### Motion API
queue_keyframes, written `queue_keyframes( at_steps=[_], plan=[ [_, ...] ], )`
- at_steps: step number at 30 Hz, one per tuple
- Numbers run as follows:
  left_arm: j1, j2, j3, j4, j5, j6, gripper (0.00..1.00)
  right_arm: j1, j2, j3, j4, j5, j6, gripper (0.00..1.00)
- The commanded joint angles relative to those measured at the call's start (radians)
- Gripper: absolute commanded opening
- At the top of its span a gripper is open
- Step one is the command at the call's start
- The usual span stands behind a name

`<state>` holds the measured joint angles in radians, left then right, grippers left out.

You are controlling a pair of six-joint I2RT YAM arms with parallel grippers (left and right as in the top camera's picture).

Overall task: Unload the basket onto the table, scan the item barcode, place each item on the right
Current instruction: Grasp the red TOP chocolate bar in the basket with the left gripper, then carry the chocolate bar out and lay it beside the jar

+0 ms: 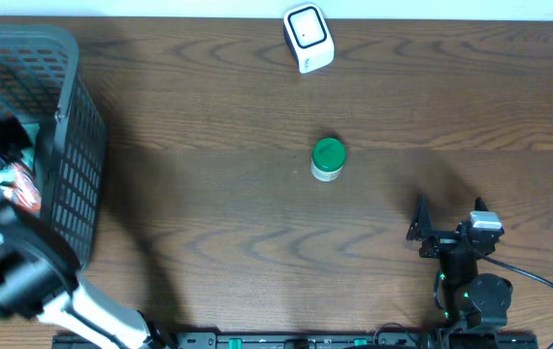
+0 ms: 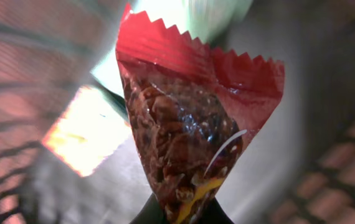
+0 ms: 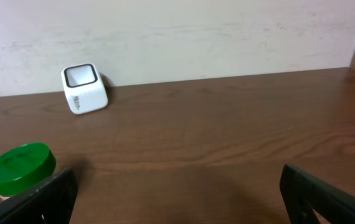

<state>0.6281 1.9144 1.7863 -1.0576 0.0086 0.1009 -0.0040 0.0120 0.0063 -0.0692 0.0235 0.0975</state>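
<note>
Inside basket at left, left gripper pressed together on one end of snack bag. Red crimped seal at bag's opposite end. Bag probably light, soft, crinkly film. Contents look brittle, so hard squeeze on body risks crushing. Flat sealed edge judged best hold; glossy film may slip or twist. Barcode not visible. Right gripper spread wide, empty, near right of table. Scanner far centre, well apart from bag.

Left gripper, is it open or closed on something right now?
Shut. The left gripper pinches the lower end of the red snack bag, inside the basket.
</note>
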Motion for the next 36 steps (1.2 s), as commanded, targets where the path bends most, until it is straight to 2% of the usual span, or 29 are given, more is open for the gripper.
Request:
queue_keyframes(
  at_steps=[1, 6, 12, 16, 18, 27, 36],
  plan=[
    [-0.005, -0.179, 0.040, 0.033, 0.037, -0.069, 0.07, 0.010, -0.006, -0.001, -0.003, 0.008, -0.009, 0.99],
    [-0.013, -0.409, 0.040, 0.122, 0.073, -0.164, 0.07, 0.010, -0.006, -0.001, -0.003, 0.008, -0.009, 0.99],
    [-0.058, -0.580, 0.040, 0.158, 0.342, -0.198, 0.07, 0.010, -0.006, -0.001, -0.003, 0.008, -0.009, 0.99],
    [-0.166, -0.612, 0.039, 0.133, 0.535, -0.234, 0.07, 0.010, -0.006, -0.001, -0.003, 0.008, -0.009, 0.99],
    [-0.249, -0.605, 0.035, 0.105, 0.582, -0.234, 0.07, 0.010, -0.006, -0.001, -0.003, 0.008, -0.009, 0.99],
    [-0.608, -0.462, -0.047, 0.045, 0.583, -0.233, 0.08, 0.010, -0.006, -0.001, -0.003, 0.008, -0.009, 0.99],
    [-0.800, -0.205, -0.121, 0.045, 0.583, -0.229, 0.07, 0.010, -0.006, -0.001, -0.003, 0.008, -0.009, 0.99]
  ],
)
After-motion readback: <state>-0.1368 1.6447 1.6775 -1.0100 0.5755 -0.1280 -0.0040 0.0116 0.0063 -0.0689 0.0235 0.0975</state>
